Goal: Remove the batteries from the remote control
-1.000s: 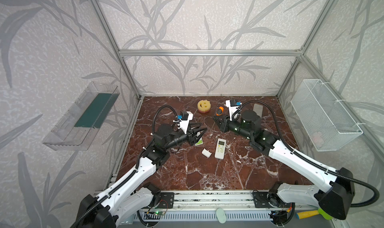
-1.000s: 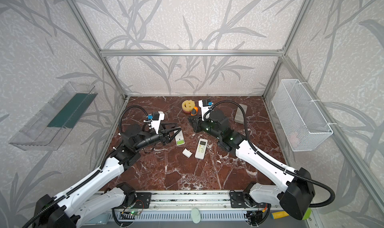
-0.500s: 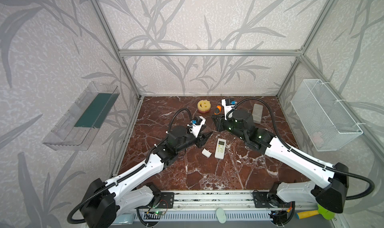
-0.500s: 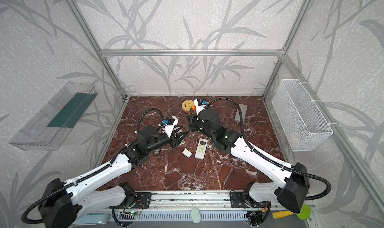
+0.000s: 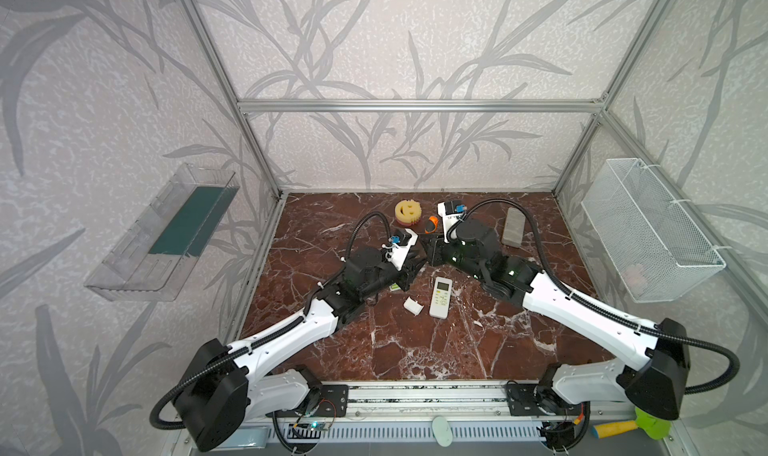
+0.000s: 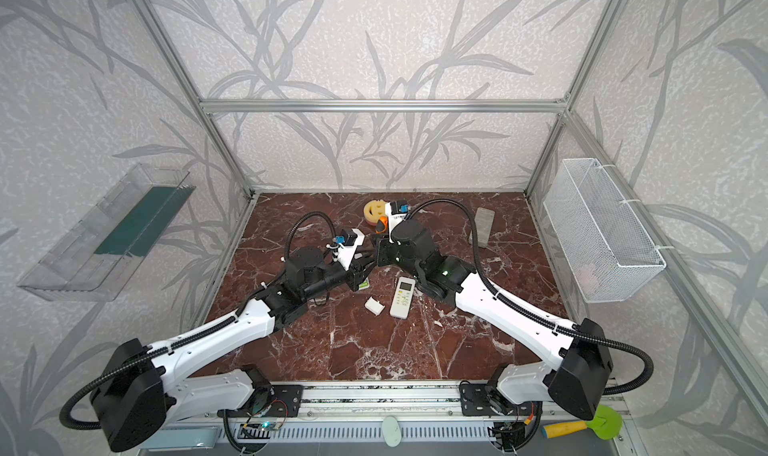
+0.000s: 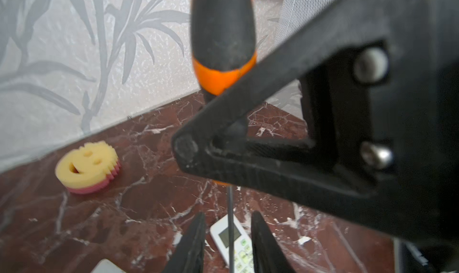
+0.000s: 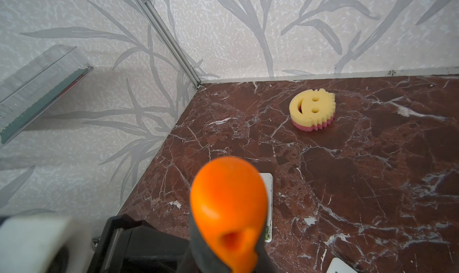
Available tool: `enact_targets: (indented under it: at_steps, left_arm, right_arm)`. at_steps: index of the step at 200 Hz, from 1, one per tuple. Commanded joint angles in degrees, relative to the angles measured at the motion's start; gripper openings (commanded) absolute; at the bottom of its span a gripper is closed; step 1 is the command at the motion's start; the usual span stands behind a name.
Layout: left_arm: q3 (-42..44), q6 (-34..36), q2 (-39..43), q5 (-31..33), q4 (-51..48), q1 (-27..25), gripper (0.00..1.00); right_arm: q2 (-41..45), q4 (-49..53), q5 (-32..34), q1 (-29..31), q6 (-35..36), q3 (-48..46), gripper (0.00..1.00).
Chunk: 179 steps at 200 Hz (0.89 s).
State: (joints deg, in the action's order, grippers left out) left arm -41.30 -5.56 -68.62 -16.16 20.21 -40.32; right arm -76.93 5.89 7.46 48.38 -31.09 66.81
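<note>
Right gripper [image 7: 238, 135] jaws pinching screwdriver [image 7: 223, 48] — shaft between left gripper [image 7: 227, 244] jaws, contact unclear.

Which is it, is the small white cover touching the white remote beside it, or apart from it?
Apart. In both top views a strip of the bare marble table shows between the cover and the remote.
</note>
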Motion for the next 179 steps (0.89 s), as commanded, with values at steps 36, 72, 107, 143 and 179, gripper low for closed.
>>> enact_targets:
  at_steps: [36, 72, 107, 143, 179]
  left_arm:
    - [-1.47, 1.25, 1.15, -1.62, 2.12, 0.06, 0.00]
    - [-0.87, 0.48, 2.94, -7.22, 0.86, 1.02, 0.00]
    - [-0.11, -1.00, 4.43, -11.66, 0.95, 1.93, 0.00]
    - [-0.36, -0.72, 5.16, -11.36, -0.46, 2.04, 0.00]
    - [-0.69, 0.60, 5.69, -10.11, -2.41, 2.06, 0.00]
  right_arm:
    - [1.28, -1.59, -1.15, 0.06, -0.31, 0.64, 0.15]
    - [3.70, -6.16, -14.48, -4.78, -0.73, -2.35, 0.61]
    - [4.24, -8.89, -27.75, -10.27, -3.11, -3.27, 0.69]
    - [3.14, -7.47, -31.33, -10.37, -2.51, -1.36, 0.65]
    - [1.69, -7.01, -32.52, -10.19, -3.50, -0.98, 0.26]
